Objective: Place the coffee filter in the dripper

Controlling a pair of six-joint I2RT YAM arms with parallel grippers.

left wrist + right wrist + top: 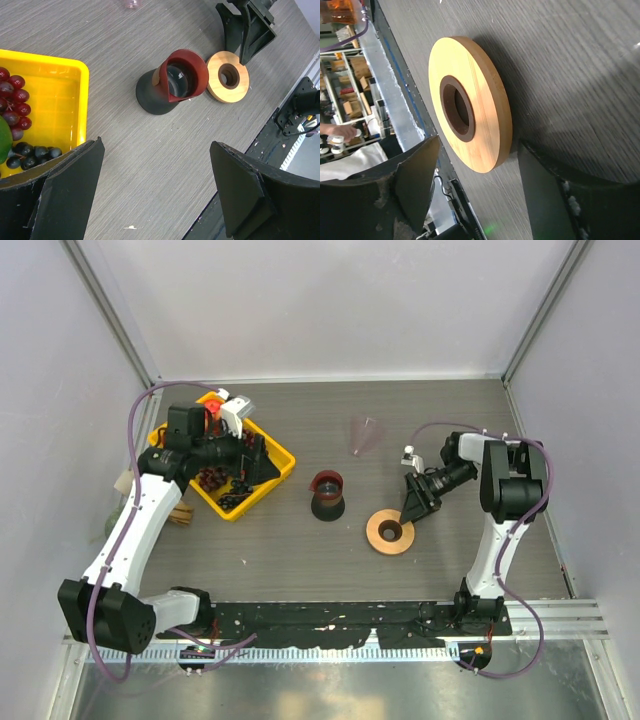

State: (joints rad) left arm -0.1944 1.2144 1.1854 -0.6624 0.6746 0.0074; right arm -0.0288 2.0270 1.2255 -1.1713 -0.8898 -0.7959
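right gripper [477, 150] straddles the wooden ring [480, 95], jaws apart, gripping nothing. left gripper [156, 147], well left of the ring, hangs spread wide and empty.

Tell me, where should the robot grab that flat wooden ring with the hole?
Probably by its band of wood: the wooden ring lies flat on the table, so come straight down, one finger in the hole and one outside the rim. The right gripper is nearest.

left arm [130, 530] and right arm [500, 510] extended — jaws spread apart
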